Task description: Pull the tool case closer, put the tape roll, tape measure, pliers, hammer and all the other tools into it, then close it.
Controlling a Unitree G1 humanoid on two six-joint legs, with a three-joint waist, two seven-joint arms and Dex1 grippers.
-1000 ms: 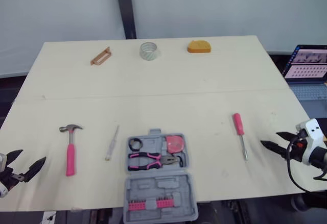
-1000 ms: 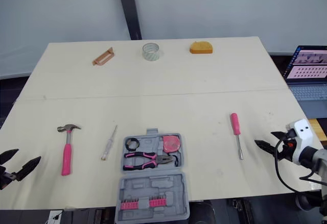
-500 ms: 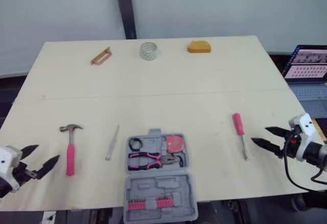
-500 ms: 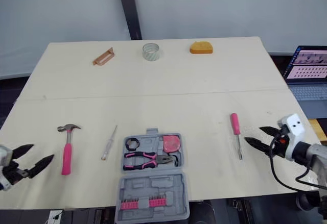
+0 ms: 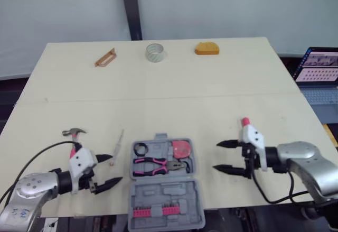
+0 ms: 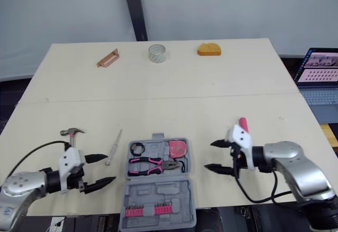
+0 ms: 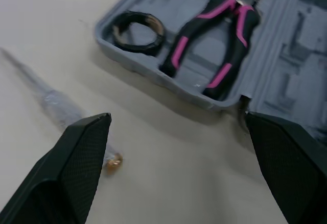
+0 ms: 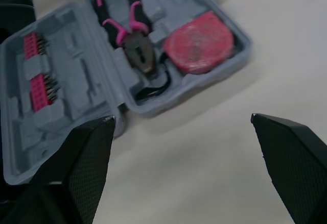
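The grey tool case [image 5: 191, 160] lies open at the table's near edge, its lid [image 5: 165, 203] folded toward me with a row of pink bits. In its tray sit pink-handled pliers [image 5: 158, 165], a black tape roll [image 5: 140, 149] and a pink tape measure [image 8: 199, 43]. My left gripper [image 5: 108, 169] is open just left of the case, beside a slim clear screwdriver [image 5: 116, 147] and in front of the pink hammer [image 5: 73, 132]. My right gripper [image 5: 218, 156] is open just right of the case, hiding most of a pink screwdriver [image 5: 245, 121].
At the far edge lie an orange-brown handle tool [image 5: 104, 57], a clear tape roll [image 5: 155, 52] and an orange-yellow block shaped like a bread slice. A laptop [image 5: 319, 65] stands off the table's right side. Bare tabletop stretches between the case and the far tools.
Both arms have swung inward from the table's sides to flank the case. The left gripper passed the hammer; the right gripper moved over the pink screwdriver. The tools have not moved.
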